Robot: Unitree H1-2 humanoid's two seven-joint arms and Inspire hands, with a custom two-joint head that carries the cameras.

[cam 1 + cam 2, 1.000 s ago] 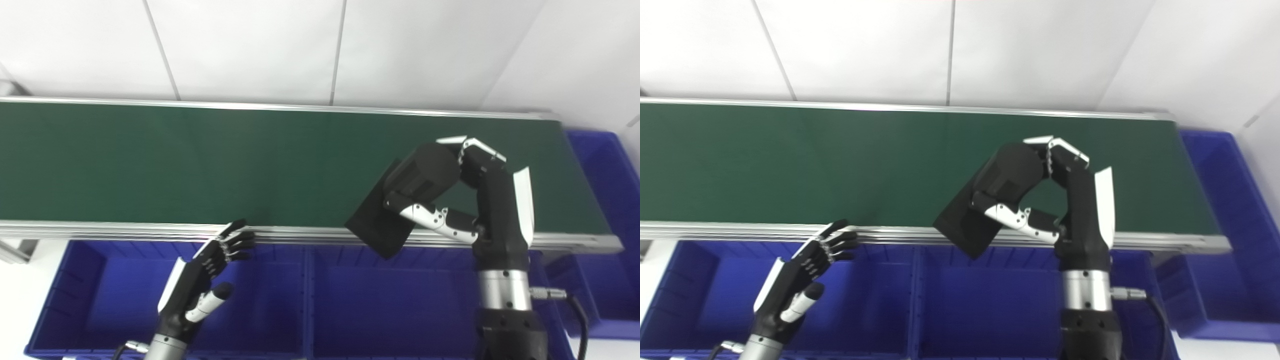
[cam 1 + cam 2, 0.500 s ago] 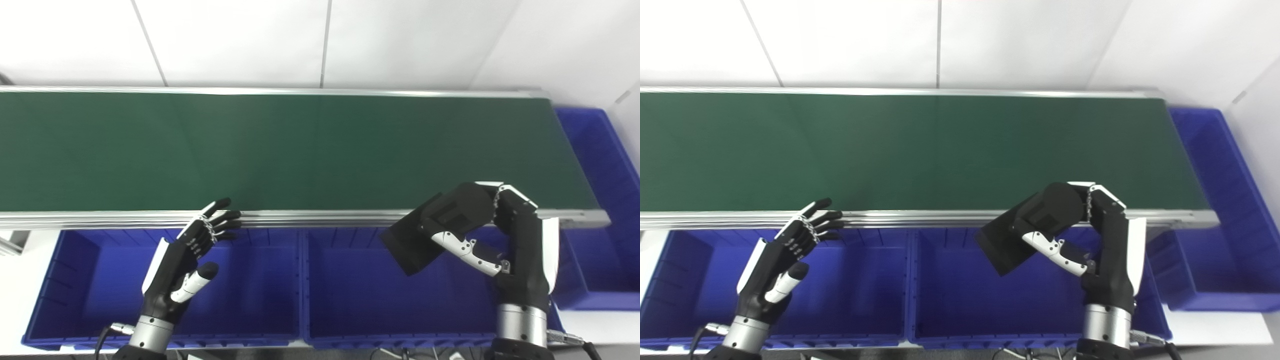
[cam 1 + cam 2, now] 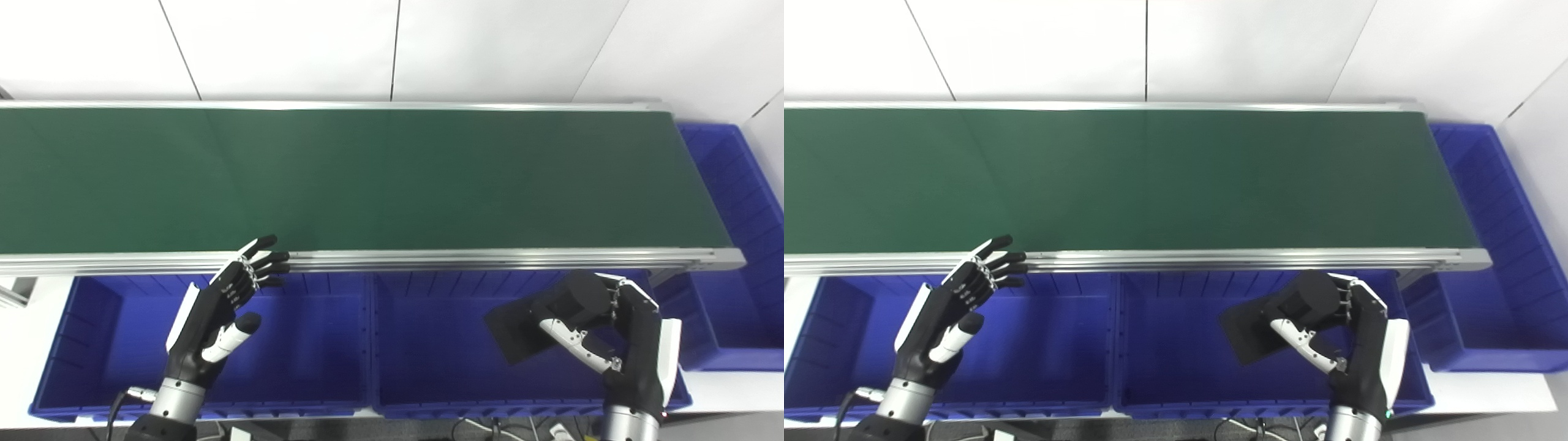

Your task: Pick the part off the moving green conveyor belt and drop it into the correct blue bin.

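Observation:
The part [image 3: 523, 324] is black, a flat square plate with a round body on top. My right hand [image 3: 612, 334] is shut on its round end and holds it tilted over the right-hand blue bin [image 3: 441, 361], below the belt's near rail. The green conveyor belt [image 3: 343, 177] carries nothing in view. My left hand [image 3: 223, 312] is open with fingers spread, hovering over the left-hand blue bin [image 3: 98, 361], its fingertips near the belt's rail.
A third blue bin [image 3: 735, 245] stands past the belt's right end. The aluminium rail [image 3: 429, 260] runs along the belt's near side, just above both front bins. White wall panels lie behind the belt.
My right hand has carried the black part off the belt, toward me and down, over the right-hand bin. The camera has tilted down. My left hand has barely moved.

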